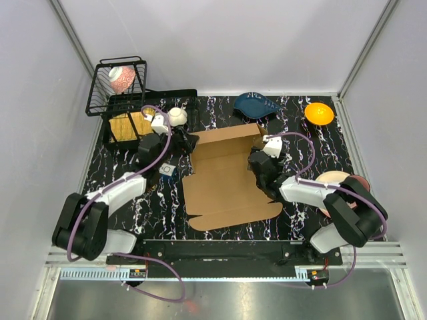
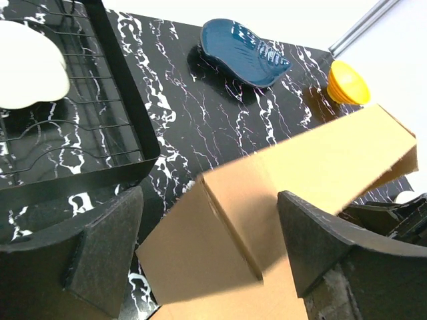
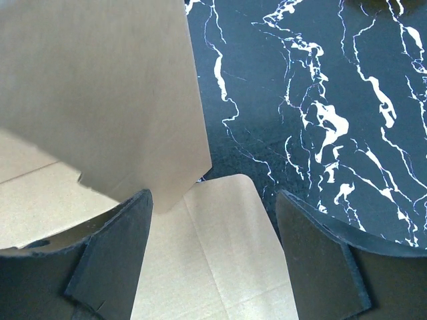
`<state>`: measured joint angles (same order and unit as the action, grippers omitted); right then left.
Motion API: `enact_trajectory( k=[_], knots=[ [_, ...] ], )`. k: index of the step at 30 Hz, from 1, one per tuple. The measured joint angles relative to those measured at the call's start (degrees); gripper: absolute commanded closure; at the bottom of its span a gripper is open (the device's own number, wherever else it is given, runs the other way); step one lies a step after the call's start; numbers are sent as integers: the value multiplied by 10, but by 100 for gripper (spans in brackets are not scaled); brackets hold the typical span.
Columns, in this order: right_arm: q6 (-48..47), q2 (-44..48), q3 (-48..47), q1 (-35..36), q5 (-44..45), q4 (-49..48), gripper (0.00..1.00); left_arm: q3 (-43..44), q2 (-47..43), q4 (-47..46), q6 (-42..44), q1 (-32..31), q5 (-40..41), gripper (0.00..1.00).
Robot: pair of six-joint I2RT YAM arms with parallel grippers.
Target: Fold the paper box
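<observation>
Centrally, one paper box (image 1: 223, 187) lies mostly flat on the marbled table (image 1: 167, 200), its far panel raised, between the two arms. Left gripper (image 2: 210, 200) and right gripper (image 3: 213, 200) both stand with jaws apart, straddling cardboard edges without clamping. Likely light, stiff yet crease-prone; best held by flap edges near the fold lines

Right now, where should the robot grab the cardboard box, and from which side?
Probably the raised far flap of the paper box, pinched near its left end, coming from the left, where the open left gripper straddles it. That flap tilts upward, so a finger fits on each face; the other panels lie flat.
</observation>
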<state>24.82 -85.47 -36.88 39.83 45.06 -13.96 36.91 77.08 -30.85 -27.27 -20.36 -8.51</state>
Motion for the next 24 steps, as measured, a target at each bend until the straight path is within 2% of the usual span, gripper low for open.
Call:
enact_trajectory(
  k=[8,15,21,24],
  knots=[
    [-9,17,13,0,-12,-12,20,-42,-110,10,11,-1,71,7],
    [-15,26,24,0,-12,-12,20,-96,-180,-4,31,-16,123,12],
    [-17,28,25,0,-13,-13,21,-151,-198,19,69,-176,245,13],
    [-17,28,25,0,-17,-14,21,-169,-178,19,71,-208,294,13]
  ],
)
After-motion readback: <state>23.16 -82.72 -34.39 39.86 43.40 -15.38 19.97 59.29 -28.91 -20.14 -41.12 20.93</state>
